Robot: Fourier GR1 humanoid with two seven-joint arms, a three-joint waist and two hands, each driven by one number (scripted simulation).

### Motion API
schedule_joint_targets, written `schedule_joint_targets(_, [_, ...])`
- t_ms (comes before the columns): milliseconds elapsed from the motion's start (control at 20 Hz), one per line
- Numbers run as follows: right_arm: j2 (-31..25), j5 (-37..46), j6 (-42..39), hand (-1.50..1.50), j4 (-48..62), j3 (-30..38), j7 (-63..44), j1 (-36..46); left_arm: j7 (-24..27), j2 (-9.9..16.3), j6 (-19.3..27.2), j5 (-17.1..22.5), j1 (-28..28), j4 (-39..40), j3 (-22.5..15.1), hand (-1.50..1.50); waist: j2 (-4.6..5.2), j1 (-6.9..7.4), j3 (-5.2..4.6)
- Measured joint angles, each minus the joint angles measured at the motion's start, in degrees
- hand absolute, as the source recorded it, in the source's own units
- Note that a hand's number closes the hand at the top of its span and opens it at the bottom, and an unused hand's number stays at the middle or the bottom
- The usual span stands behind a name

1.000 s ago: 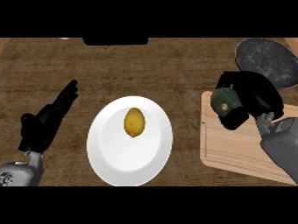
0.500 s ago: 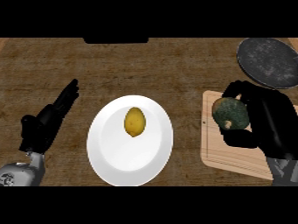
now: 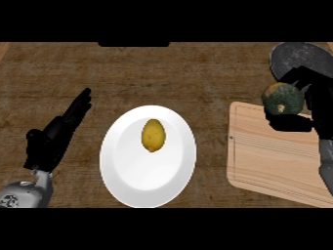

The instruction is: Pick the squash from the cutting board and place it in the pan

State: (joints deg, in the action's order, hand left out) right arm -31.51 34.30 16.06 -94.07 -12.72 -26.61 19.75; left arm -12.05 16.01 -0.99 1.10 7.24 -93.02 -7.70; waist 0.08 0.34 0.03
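A dark green squash (image 3: 282,98) is lifted above the far edge of the wooden cutting board (image 3: 270,161), held in my right hand (image 3: 326,105), whose fingers and thumb curl round it. Just beyond the squash lies the dark round pan (image 3: 303,59) at the top right, partly covered by my hand. My left hand (image 3: 55,135) rests open at the left of the counter, fingers straight and pointing away.
A white plate (image 3: 126,166) with a yellow lemon-like fruit (image 3: 153,135) on it sits in the middle, between the two hands. A dark object (image 3: 134,44) lies at the far edge of the counter.
My right hand has carried the squash up off the board and toward the pan, and the forearm has swung to the right. The left hand has not moved.
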Motion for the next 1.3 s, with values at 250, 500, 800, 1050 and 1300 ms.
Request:
schedule_joint_targets(250, [0.4,-1.19,2.3,1.5,16.12,5.86,10.76,5.5,1.13,-0.14,-1.3,0.17,0.58,1.2,1.24,0.0,0.16,0.43,0.01])
schedule_joint_targets(500, [1.06,-0.8,7.54,1.5,33.68,10.77,21.98,11.16,0.96,-0.72,-1.75,-0.32,1.39,1.45,1.44,0.0,0.34,0.89,0.03])
schedule_joint_targets(800, [0.01,-1.39,10.54,1.5,54.28,16.3,33.77,21.04,1.14,-1.55,-2.24,-1.15,2.24,2.37,1.37,0.0,0.57,1.51,0.08])
schedule_joint_targets(1050, [-1.15,-2.04,13.03,1.5,67.19,20.08,42.5,26.31,1.05,-2.36,-2.39,-1.98,2.6,2.24,0.69,0.0,0.92,2.23,0.13])
schedule_joint_targets(1300, [-3.06,-2.71,14.26,1.5,75.44,22.97,48.23,29.6,1.41,-2.22,-3.04,-1.9,3.42,2.53,1.32,0.0,1.24,2.85,0.19])
